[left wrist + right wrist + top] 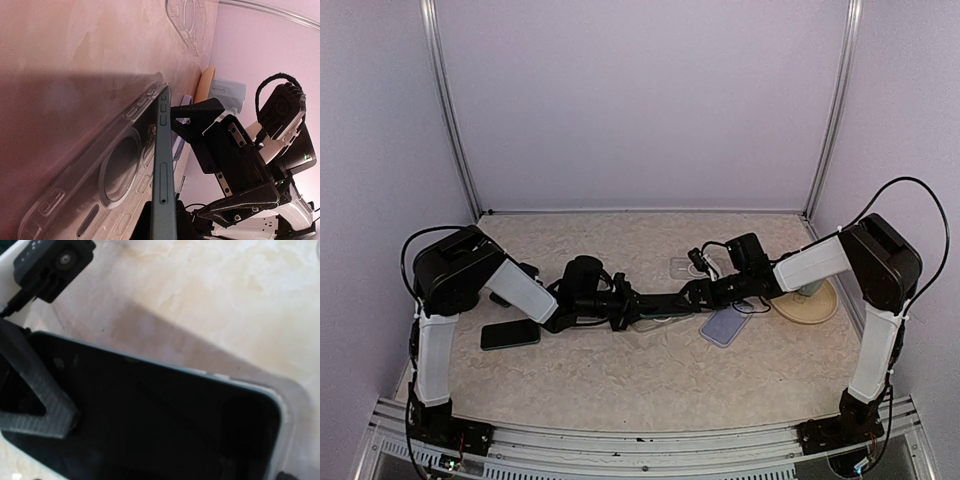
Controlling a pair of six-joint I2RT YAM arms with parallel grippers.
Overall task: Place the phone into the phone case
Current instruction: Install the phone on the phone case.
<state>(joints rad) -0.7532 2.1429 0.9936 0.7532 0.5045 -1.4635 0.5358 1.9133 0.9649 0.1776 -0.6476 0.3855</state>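
The phone (164,165) is dark with a teal edge. My left gripper (623,306) is shut on its near end and holds it on edge, tilted over the clear phone case (100,185), which lies flat on the table. The phone's lower long edge sits at the case's rim. In the right wrist view the black screen (150,425) fills much of the lower half of the frame, with the case's clear rim (286,405) at the right. My right gripper (700,292) is open at the phone's far end, with one fingertip (192,112) against the phone's top.
A second black phone (510,334) lies at the left. A lavender phone or case (725,326) lies right of centre. Another clear case (684,266) lies further back. A tan plate (817,310) holding a grey-blue item sits at the right.
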